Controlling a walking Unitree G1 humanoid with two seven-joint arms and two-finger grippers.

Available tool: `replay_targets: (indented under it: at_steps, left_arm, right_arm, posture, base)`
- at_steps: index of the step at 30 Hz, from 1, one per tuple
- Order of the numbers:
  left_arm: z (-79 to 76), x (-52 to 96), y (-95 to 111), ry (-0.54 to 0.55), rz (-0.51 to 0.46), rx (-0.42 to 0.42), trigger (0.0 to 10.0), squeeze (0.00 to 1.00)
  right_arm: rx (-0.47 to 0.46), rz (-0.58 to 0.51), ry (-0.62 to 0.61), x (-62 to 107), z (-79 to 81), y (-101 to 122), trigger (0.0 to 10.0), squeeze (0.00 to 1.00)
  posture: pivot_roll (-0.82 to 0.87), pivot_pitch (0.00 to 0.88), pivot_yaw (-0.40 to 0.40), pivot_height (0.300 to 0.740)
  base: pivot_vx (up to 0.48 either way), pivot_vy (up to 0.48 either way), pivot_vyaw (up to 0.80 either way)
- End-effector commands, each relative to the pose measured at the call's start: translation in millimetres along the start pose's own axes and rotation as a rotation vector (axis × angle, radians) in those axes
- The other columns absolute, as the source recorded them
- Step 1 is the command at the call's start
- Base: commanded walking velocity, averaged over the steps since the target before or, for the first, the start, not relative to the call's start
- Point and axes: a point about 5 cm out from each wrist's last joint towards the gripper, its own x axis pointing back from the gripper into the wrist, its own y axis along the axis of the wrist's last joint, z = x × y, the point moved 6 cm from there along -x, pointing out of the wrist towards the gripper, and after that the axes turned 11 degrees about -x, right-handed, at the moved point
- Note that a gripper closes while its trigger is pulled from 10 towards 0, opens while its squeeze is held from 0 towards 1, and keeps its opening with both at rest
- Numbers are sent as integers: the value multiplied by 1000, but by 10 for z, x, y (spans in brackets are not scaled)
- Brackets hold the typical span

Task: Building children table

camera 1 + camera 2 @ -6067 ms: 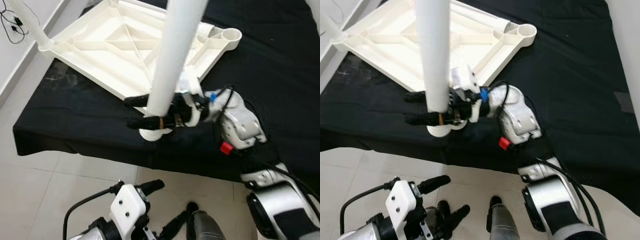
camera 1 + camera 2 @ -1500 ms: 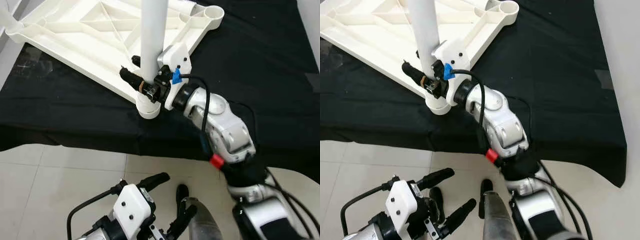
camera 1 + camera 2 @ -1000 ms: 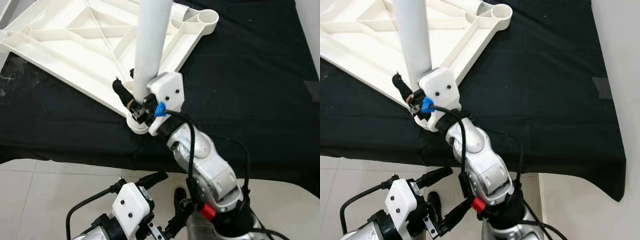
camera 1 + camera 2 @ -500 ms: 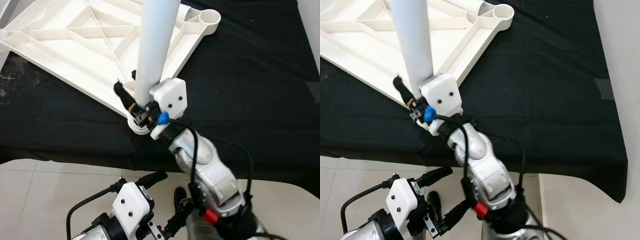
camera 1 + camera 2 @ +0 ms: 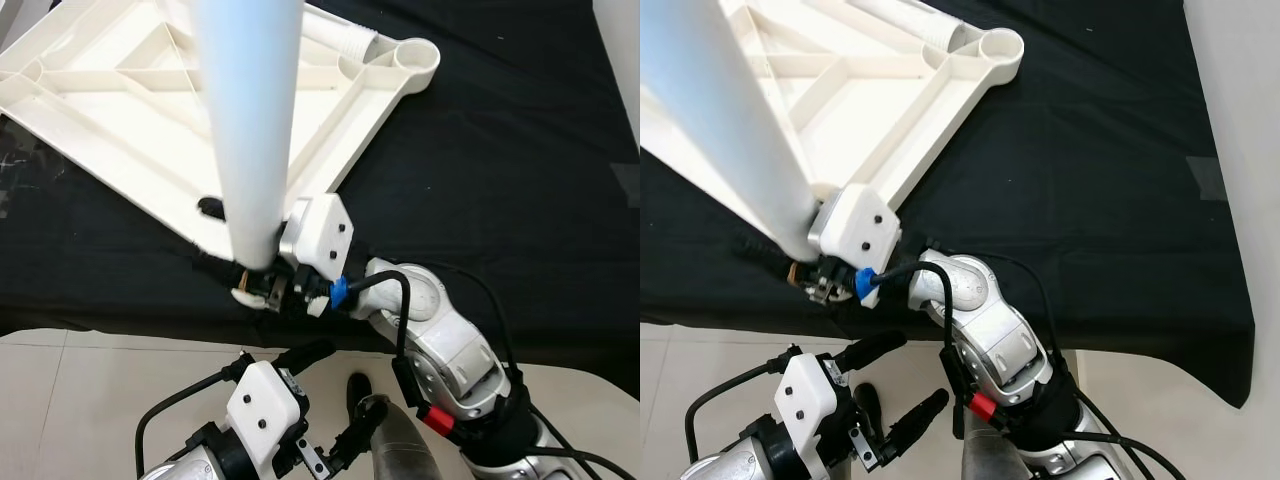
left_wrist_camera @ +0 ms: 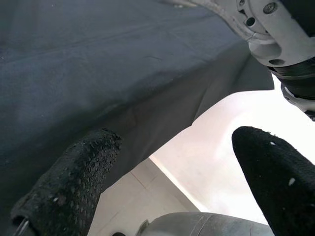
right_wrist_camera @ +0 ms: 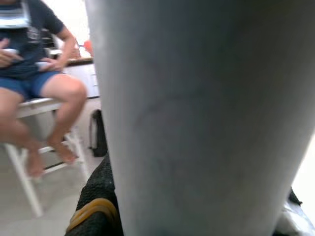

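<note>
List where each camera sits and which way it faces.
Eye views: head, looking down at the upturned white plastic tabletop on black cloth; the right gripper holds the white tube leg, the left gripper hangs low.
Left wrist: looks past its fingers at cloth.
Right wrist: leg close up, seated person beyond.
All share the cloth or leg.

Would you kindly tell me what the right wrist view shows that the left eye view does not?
The right wrist view adds a person seated on a white chair, in the background beyond the leg. The left eye view adds the upturned white ribbed plastic tabletop, the black cloth beneath it and the silver right arm. Both share the white plastic table leg, gripped near its lower end by the right tool.
</note>
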Motion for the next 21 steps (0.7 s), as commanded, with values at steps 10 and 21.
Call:
replay_targets:
  at_steps: [10,21]
  left_arm:
    - [-66,17,-58,-9,18,23,10000,0]
    - [-62,22,-43,-11,15,25,10000,0]
  right_arm:
    - [-55,172,302,60,171,-307,10000,0]
    - [28,306,299,103,100,-456,10000,0]
  posture:
    - [54,454,-14,740]
    - [57,469,-9,740]
  base:
    - [0,0,0]
    - [0,0,0]
